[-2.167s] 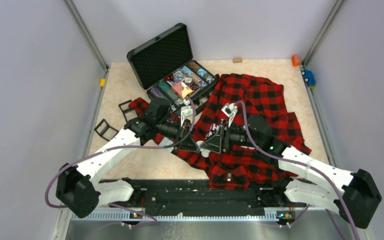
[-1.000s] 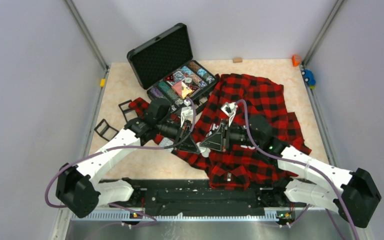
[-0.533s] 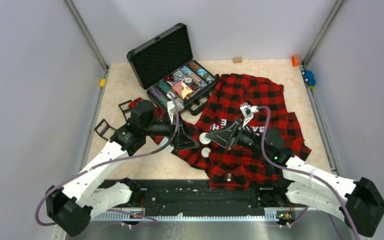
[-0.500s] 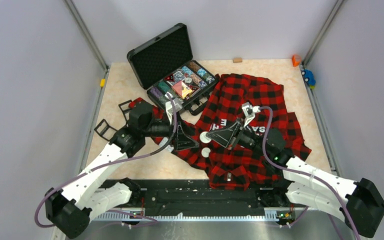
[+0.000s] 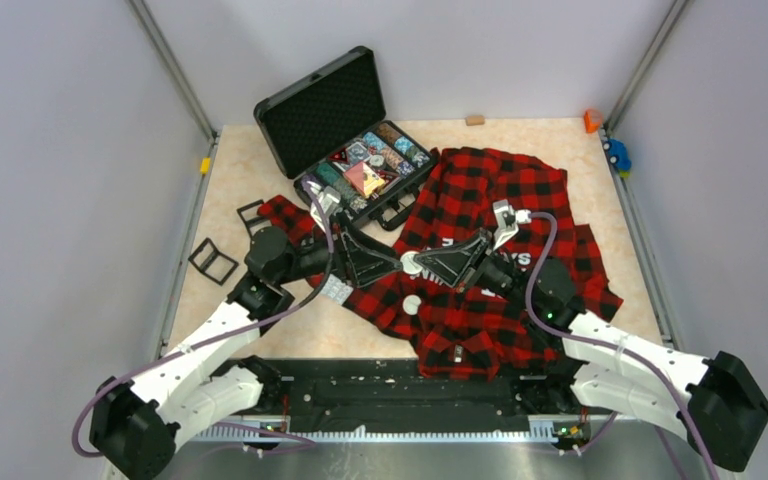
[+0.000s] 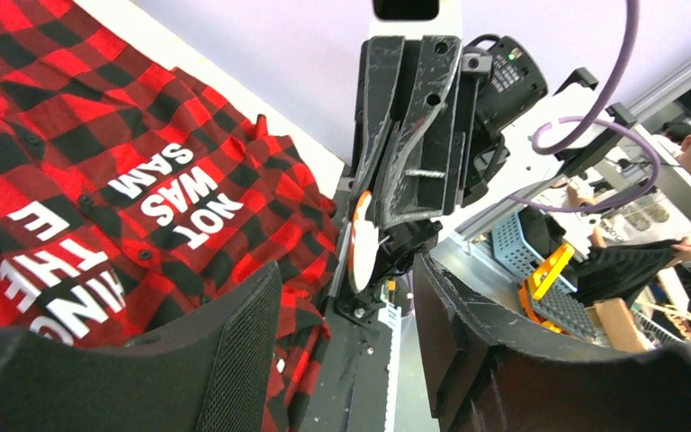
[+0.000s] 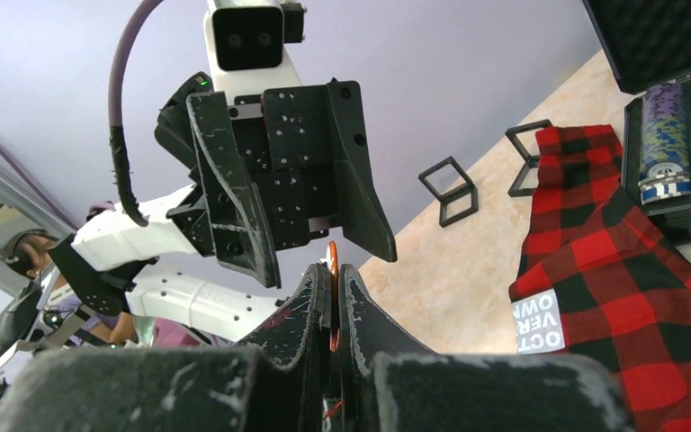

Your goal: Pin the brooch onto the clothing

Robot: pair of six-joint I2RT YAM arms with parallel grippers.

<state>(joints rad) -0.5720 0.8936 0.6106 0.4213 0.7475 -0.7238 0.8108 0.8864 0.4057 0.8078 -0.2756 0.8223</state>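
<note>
Over a red-and-black checked shirt (image 5: 505, 190) spread on the table (image 5: 260, 165), the right gripper (image 7: 333, 301) is clamped on a round brooch (image 6: 360, 236), facing the left gripper (image 5: 385, 262), whose fingers stand apart.

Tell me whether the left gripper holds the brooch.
No. The left gripper stands partly open with nothing gripped between its fingers, while the right gripper pinches the brooch.
</note>
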